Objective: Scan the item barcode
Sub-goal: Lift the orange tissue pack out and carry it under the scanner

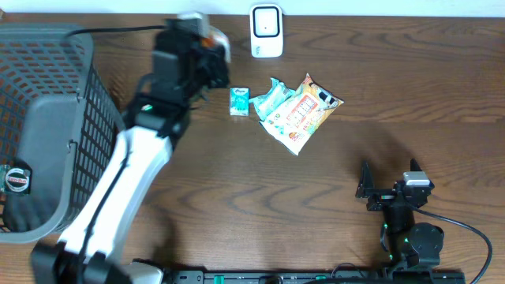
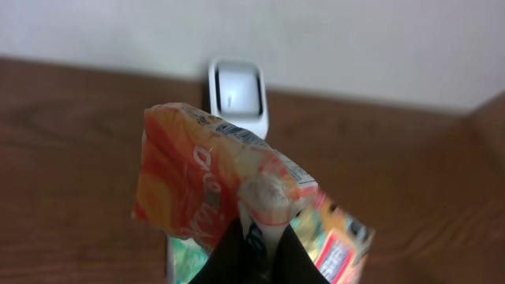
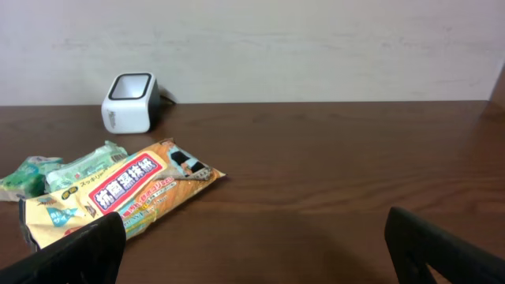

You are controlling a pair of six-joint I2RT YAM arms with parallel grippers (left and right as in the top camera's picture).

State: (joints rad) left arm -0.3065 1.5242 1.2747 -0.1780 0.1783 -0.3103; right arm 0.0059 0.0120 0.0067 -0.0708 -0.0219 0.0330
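Observation:
My left gripper (image 1: 207, 41) is raised at the back of the table, shut on an orange and white snack packet (image 2: 207, 175). In the left wrist view the two dark fingers (image 2: 256, 241) pinch the packet's lower edge. The packet is held in the air to the left of the white barcode scanner (image 2: 238, 93). Overhead, the scanner (image 1: 267, 31) sits at the back edge, to the right of the gripper. My right gripper (image 1: 390, 186) is raised at the front right, open, with nothing between its fingers (image 3: 79, 248).
A dark mesh basket (image 1: 55, 95) fills the left side, with a round item (image 1: 16, 179) inside it. A small teal packet (image 1: 239, 101), a green packet (image 1: 273, 98) and an orange wipes pack (image 1: 306, 115) lie mid-table. A wall runs behind the scanner.

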